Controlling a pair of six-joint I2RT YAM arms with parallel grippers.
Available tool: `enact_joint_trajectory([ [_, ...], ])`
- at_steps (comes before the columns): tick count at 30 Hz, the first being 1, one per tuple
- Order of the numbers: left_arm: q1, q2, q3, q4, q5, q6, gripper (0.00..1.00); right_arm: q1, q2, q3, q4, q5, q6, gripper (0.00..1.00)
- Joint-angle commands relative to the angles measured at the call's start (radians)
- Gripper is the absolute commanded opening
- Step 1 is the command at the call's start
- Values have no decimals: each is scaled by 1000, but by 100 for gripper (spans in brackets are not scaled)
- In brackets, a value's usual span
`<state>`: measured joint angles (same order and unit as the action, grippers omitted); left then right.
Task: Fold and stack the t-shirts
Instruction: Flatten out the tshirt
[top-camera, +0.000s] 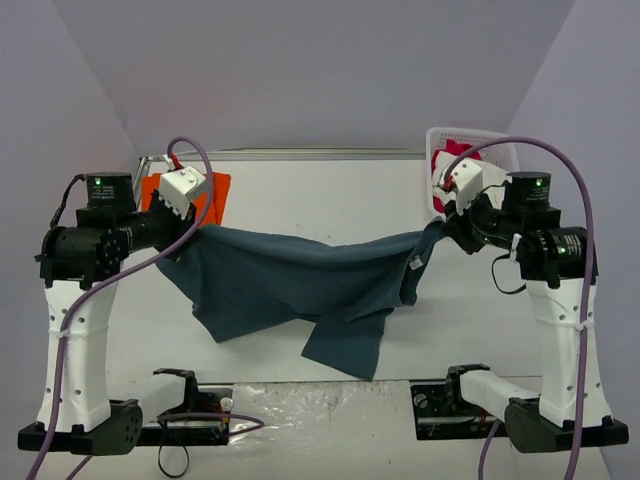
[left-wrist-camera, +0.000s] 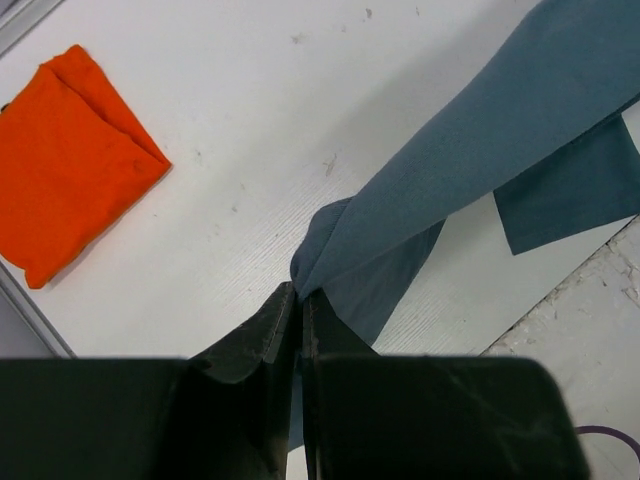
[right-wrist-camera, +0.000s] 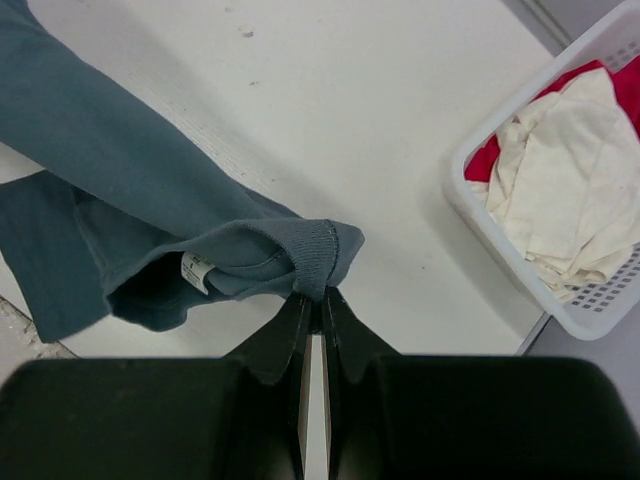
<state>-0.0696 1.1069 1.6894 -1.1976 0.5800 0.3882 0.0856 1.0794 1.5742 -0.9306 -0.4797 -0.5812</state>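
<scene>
Two t-shirts here: the blue one (top-camera: 300, 280), limp and sagging, hangs stretched left to right above the worktop (top-camera: 320, 190), one end pinched tight in the left jaws and a ribbed edge in the right jaws, while the orange one (left-wrist-camera: 70, 165) lies folded at the far-left corner.

The scene is taken by the top external camera from above the near edge of the table (top-camera: 320, 195), faced forward and down from well back (the table's far edge is included). Close downward views are given by the wrist cameras, framed past the left gripper (left-wrist-camera: 298, 293) and the right gripper (right-wrist-camera: 315, 298). The slate-blue t-shirt (top-camera: 290, 275) is shared by all three views, the orange t-shirt (left-wrist-camera: 70, 160) by top and left wrist, the white basket (right-wrist-camera: 505, 245) by top and right wrist.
</scene>
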Motion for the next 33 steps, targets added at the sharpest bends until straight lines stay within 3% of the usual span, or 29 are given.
enact_joint_trajectory([
  [1,8,7,-17,61,-22,-18,2,-7,53,-31,52,4,3,0],
  [7,8,106,-99,170,-43,-86,2,-7,275,9,136,23,67,0],
  [11,10,235,-85,248,-77,-132,3,-7,491,188,151,32,119,0],
  [14,11,390,39,262,-100,-143,2,-7,724,430,141,70,162,0],
  [16,20,514,221,225,-114,-158,2,-10,802,589,104,105,184,0],
  [17,25,553,295,201,-99,-163,2,-12,871,776,83,108,188,0],
  [19,36,639,542,114,-85,-181,2,-21,918,951,11,81,196,0],
  [20,39,666,690,87,-60,-183,2,-23,886,983,35,76,195,0],
  [23,63,636,803,14,-30,-184,2,-35,736,946,44,9,178,0],
  [24,65,558,794,13,13,-177,2,-40,684,858,52,-22,161,0],
  [27,99,311,580,27,56,-94,2,-44,423,648,84,-105,114,0],
  [28,97,244,409,32,79,-63,2,-43,357,507,82,-118,101,0],
  [29,97,102,324,32,83,-28,2,-43,233,436,82,-141,92,0],
  [31,96,-29,164,-17,93,104,2,-40,121,249,20,-168,17,0],
  [32,96,-136,33,-60,106,162,6,-38,29,195,-11,-172,-12,9],
  [33,96,-184,-27,-153,121,287,39,-38,-8,147,-84,-157,-46,44],
])
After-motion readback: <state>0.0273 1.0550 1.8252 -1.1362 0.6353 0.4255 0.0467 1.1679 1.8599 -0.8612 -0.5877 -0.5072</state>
